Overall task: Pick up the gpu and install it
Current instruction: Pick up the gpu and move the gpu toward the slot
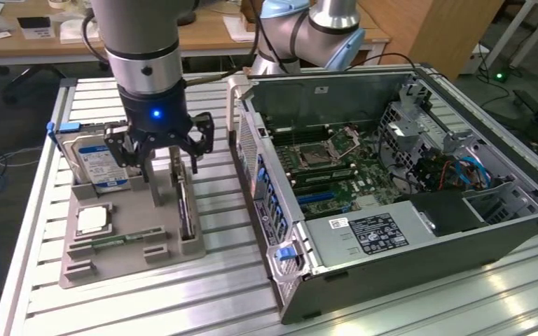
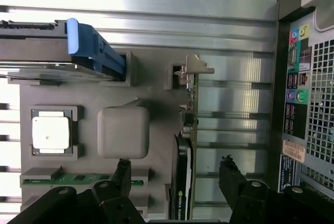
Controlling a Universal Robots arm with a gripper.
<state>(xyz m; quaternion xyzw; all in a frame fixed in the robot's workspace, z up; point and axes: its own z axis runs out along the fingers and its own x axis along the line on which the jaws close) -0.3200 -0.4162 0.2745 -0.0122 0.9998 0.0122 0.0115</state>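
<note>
The gpu (image 1: pixel 185 210) stands on its edge in a slot of the grey holder tray (image 1: pixel 124 260), dark face sideways, silver bracket at the far end. In the wrist view the gpu (image 2: pixel 183 182) runs between my two black fingers (image 2: pixel 121 174), with its bracket near the tray's corner. My gripper (image 1: pixel 168 164) hangs open just above the card's bracket end, one finger on each side, apart from the card. The open computer case (image 1: pixel 391 182) lies to the exterior view's right, its motherboard exposed.
The tray also holds a silver hard drive (image 1: pixel 96 161) with a blue clip, a square processor (image 1: pixel 92 220) and a green memory stick (image 1: pixel 120 240). All of it rests on a slatted aluminium table (image 1: pixel 157 308). The case's rear port panel (image 2: pixel 300 88) stands close beside the tray.
</note>
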